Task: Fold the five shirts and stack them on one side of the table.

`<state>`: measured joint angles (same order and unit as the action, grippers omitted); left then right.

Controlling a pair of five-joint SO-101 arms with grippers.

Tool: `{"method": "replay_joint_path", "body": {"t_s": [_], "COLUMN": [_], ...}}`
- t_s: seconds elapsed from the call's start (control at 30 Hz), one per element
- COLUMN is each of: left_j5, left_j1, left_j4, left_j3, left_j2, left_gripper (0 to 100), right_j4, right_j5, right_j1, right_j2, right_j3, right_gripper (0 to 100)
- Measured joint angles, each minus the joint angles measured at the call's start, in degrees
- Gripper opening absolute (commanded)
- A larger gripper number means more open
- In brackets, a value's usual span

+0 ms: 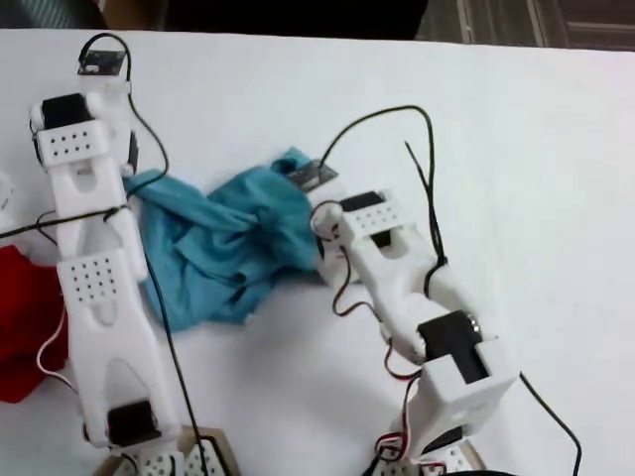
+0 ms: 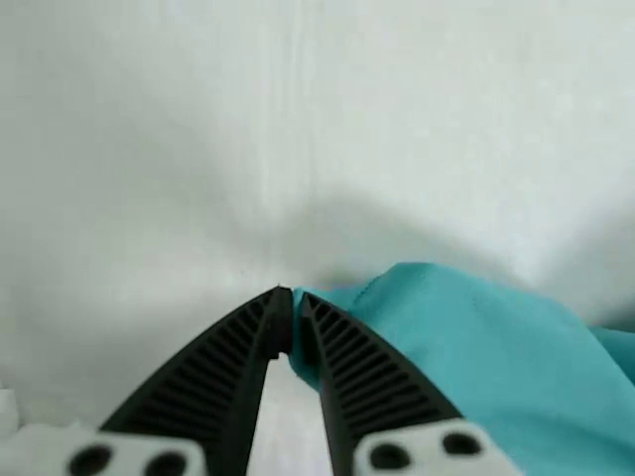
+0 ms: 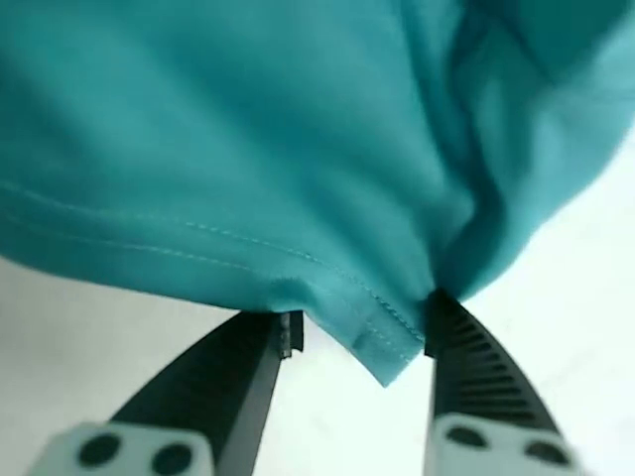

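Lying crumpled on the bench (image 1: 516, 129): teal shirt (image 1: 228, 238). Pinched at one edge by the left hand (image 2: 290, 299), closed on cloth; straddled at the hem by the right hand (image 3: 364, 322), spread wide, gripping nothing. Likely to bunch worse, or slip free, if tugged before securing that hem.

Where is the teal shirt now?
In the high view the teal shirt lies crumpled left of centre on the white table, between the left arm and the right arm.

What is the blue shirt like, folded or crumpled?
Crumpled. The shirt lies in a wrinkled, bunched heap on the table, with uneven edges and no neat fold.
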<state>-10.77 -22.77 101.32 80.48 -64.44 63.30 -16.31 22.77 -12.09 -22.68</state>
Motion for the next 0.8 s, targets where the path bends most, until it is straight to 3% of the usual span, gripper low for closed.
{"method": "replay_joint_path", "body": {"t_s": [0.8], "left_j5": [0.0], "left_j1": [0.0], "left_j4": [0.0], "left_j3": [0.0], "left_j2": [0.0], "left_gripper": [2], "right_j4": [5.9], "right_j5": [0.0], "right_j1": [-0.4], "right_j2": [4.7], "right_j3": [1.8], "right_gripper": [26.2]}}
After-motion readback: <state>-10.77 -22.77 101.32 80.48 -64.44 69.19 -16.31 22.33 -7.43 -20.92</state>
